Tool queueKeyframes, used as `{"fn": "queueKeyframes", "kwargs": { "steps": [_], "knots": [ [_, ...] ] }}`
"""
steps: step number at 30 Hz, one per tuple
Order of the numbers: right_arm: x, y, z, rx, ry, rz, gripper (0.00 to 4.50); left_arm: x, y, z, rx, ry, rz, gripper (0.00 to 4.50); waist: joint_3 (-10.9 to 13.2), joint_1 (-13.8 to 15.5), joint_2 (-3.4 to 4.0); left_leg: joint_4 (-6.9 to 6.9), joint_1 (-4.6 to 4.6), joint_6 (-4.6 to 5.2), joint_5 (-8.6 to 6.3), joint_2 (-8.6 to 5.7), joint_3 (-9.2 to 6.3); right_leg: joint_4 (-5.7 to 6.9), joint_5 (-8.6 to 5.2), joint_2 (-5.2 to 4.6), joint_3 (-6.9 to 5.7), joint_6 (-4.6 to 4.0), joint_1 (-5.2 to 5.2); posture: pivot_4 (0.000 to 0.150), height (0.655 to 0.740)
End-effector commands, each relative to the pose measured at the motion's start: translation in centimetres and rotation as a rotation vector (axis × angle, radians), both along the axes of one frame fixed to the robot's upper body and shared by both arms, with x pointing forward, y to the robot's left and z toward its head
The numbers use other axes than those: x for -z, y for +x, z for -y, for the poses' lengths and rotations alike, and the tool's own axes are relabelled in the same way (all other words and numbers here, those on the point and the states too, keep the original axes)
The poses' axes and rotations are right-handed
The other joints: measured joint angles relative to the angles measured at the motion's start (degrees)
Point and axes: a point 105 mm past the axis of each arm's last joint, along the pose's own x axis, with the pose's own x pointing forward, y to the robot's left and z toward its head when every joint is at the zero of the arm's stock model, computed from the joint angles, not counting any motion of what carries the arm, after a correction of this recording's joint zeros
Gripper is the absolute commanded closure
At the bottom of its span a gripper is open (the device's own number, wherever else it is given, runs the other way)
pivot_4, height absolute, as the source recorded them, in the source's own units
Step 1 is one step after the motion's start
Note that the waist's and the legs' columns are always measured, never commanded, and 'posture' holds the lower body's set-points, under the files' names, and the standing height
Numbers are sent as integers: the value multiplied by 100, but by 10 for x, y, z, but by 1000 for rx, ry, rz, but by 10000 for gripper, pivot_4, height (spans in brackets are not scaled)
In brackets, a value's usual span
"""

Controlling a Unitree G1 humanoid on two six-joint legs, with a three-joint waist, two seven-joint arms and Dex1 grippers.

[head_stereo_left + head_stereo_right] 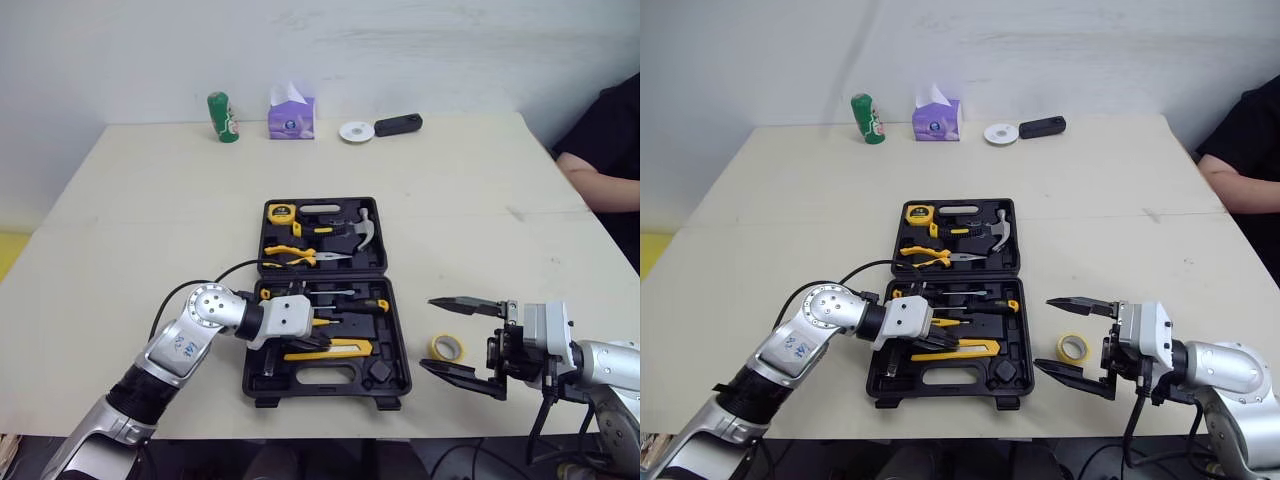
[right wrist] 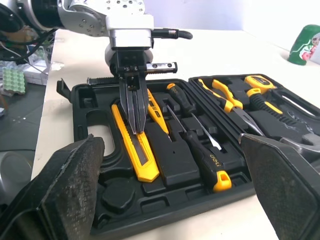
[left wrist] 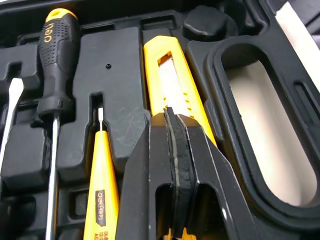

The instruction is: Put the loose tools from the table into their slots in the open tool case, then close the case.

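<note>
The black tool case (image 1: 395,345) lies open mid-table, holding a tape measure (image 1: 281,212), a hammer (image 1: 360,228), pliers (image 1: 295,255) and a black-and-yellow screwdriver (image 3: 55,55). My left gripper (image 1: 320,345) is shut, with its tips resting over the yellow utility knife (image 3: 170,75) in the near half of the case, next to a yellow test pen (image 3: 102,195). A yellow tape roll (image 1: 447,347) lies on the table right of the case. My right gripper (image 1: 428,333) stands open beside the case, its fingers on either side of the roll in the head views; I cannot tell its height over the roll.
Along the far edge stand a green can (image 1: 222,117), a purple tissue box (image 1: 291,115), a white disc (image 1: 356,131) and a black device (image 1: 398,124). A person's arm (image 1: 600,180) rests at the table's right edge.
</note>
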Motion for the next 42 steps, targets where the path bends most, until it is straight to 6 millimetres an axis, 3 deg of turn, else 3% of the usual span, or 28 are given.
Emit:
{"fn": "queueKeyframes", "kwargs": {
  "steps": [1,4,10,13,17,21,22,25,29,34,37,42],
  "knots": [
    [-4,2,1,-4,5,29,0,31,10,-21,-127,87,-61,44624,-2,2,3,2,0,-3,2,-1,0,1,1,-1,0,2,-11,1500,7400],
    [-4,6,6,19,3,32,0,15,19,-19,-137,17,-4,44624,-2,21,4,6,-12,-6,6,-3,-1,3,6,-3,0,3,-28,1500,7400],
    [-6,14,39,144,-23,87,0,-33,23,-24,-125,-223,66,44624,57,-6,-19,9,-38,-7,9,-2,-2,3,12,-1,-4,2,-54,1500,7400],
    [-6,15,69,242,-76,179,0,-58,28,-50,-214,-301,109,35499,61,-23,-21,13,-89,-10,12,-3,2,14,10,-1,-2,-1,-118,1500,7400],
    [-5,10,112,402,-120,230,0,-77,29,-86,-351,-380,140,17593,66,-19,-19,14,-139,-12,14,-4,3,38,10,3,-10,-2,-166,1500,7400],
    [-1,-1,168,663,-122,267,0,-71,28,-147,-599,-372,196,1176,74,-31,-24,15,-136,-5,10,-10,9,12,10,-2,-3,-1,-160,1500,7400],
    [3,-8,184,742,-122,257,0,-69,26,-168,-685,-371,237,1176,76,-31,-27,15,-135,-5,10,-11,8,8,10,-2,-5,0,-157,1500,7400],
    [12,-23,212,883,-133,245,0,-60,16,-207,-857,-375,232,1176,80,-29,-25,12,-127,-8,12,-8,8,9,10,0,-3,-1,-155,1500,7400],
    [30,-58,259,1146,-183,206,0,-35,-15,-263,-1128,-356,235,1176,84,-37,-20,9,-119,-8,11,-8,13,15,10,-3,8,-1,-150,1500,7400],
    [46,-95,286,1353,-192,151,0,-10,-57,-325,-1470,-284,310,1176,84,-34,-21,-3,-117,-6,4,-5,15,6,7,-3,9,-7,-152,1500,7400],
    [50,-101,289,1393,-181,139,0,-5,-71,-339,-1585,-327,323,1176,85,-35,-22,-1,-109,-4,3,-5,16,4,11,-4,11,-5,-139,1500,7400],
    [52,-96,288,1401,-160,141,0,-12,-67,-328,-1556,-407,312,1176,82,-19,-17,-1,-91,32,-19,-4,20,7,15,-9,19,-7,-126,1500,7400]
  ]
}}
